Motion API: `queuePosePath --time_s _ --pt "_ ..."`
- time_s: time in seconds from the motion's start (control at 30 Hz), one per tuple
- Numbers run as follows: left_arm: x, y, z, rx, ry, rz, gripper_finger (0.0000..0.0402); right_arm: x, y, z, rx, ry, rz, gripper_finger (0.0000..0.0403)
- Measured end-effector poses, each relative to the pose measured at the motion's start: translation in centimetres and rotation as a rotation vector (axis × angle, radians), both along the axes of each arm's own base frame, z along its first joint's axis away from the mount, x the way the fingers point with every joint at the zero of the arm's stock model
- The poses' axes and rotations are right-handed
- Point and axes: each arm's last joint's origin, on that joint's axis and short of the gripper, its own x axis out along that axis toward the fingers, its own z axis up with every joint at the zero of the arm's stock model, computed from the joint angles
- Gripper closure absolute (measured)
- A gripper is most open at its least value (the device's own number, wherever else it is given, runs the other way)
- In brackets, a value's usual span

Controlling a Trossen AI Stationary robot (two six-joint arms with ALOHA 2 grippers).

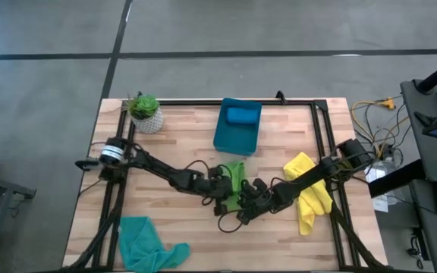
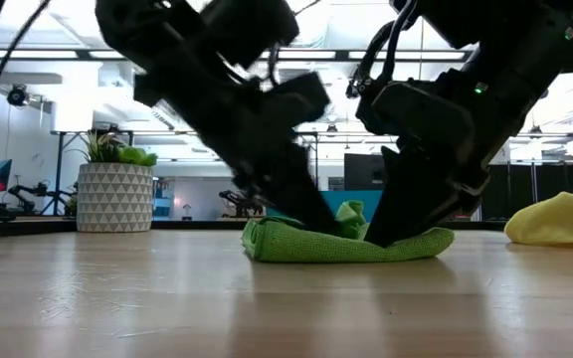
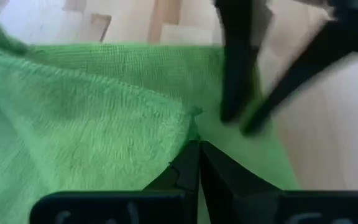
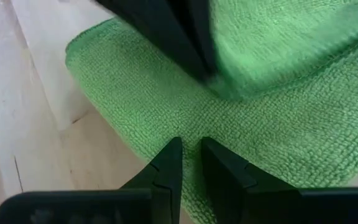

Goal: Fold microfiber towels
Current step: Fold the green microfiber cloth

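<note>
The lime green towel (image 1: 236, 174) lies at the table's middle, one layer folded partly over another (image 3: 104, 124). My left gripper (image 1: 224, 192) is shut at the upper layer's corner, and my right gripper (image 1: 249, 200) stands right beside it, nearly shut, tips down on the lower layer (image 4: 278, 124). In the low view both grippers reach down onto the towel (image 2: 306, 246). A yellow towel (image 1: 308, 193) lies crumpled at the right. A teal towel (image 1: 146, 243) lies at the near left. A blue towel (image 1: 241, 115) sits in the bin. My left gripper pinches the edge of the towel's upper layer just behind its free corner (image 3: 191, 121), slanting down from the table's left. That layer lies slack over the lower one, with a small hump (image 2: 351, 213) beside the fingers. The rest rests on the table. My right gripper has its fingertips (image 4: 174, 149) down on the towel's lower layer near its edge (image 4: 135, 143), slanting down from the table's right. A narrow strip of cloth shows between the fingers. One layer or several, I cannot tell. The towel lies flat on the table there.
A teal-blue plastic bin (image 1: 230, 140) stands at the far middle of the table. A potted plant (image 1: 144, 112) stands at the far left corner. Dark rails (image 1: 321, 136) run along the table's sides. Bare wood (image 1: 180, 220) lies between the green and teal towels.
</note>
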Motion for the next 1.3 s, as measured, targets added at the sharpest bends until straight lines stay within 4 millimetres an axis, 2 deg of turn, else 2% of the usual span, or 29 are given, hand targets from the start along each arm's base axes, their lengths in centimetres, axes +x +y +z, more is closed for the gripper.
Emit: queuePosePath --time_s 0.1,0.23,0.33,0.47,0.7,0.77,0.9,1.1,1.3 --pt "0.0 0.5 -0.7 -0.009 0.064 0.030 0.0402 -0.1 0.2 0.0 0.002 0.006 0.007 0.0344" --pt "-0.7 0.8 -0.6 0.049 0.120 0.103 0.0402 -0.2 0.2 -0.1 0.005 0.007 0.007 0.0344" --pt "-1.7 1.4 0.1 0.159 0.145 0.250 0.0402 -0.2 0.2 -0.1 0.007 0.008 0.005 0.0344" --pt "-2.3 2.1 2.6 0.263 0.081 0.381 0.0402 -0.2 0.2 -0.1 0.008 0.010 0.007 0.0344" --pt "-2.1 2.1 4.7 0.226 -0.028 0.401 0.0402 -0.3 0.2 -0.2 0.009 0.012 0.008 0.0344" --pt "-1.9 2.0 4.6 0.181 -0.045 0.368 0.0402 -0.3 0.2 -0.2 0.009 0.013 0.008 0.0344" --pt "-1.4 1.7 3.4 0.148 -0.024 0.323 0.0402 -0.3 0.2 -0.2 0.011 0.014 0.008 0.0344" --pt "-2.8 1.5 3.9 0.302 0.004 0.545 0.0402 -0.3 0.3 -0.2 0.014 0.014 0.005 0.0344" --pt "-2.2 1.1 4.6 0.218 -0.081 0.517 0.0402 -0.3 0.3 -0.2 0.015 0.013 0.006 0.0344"
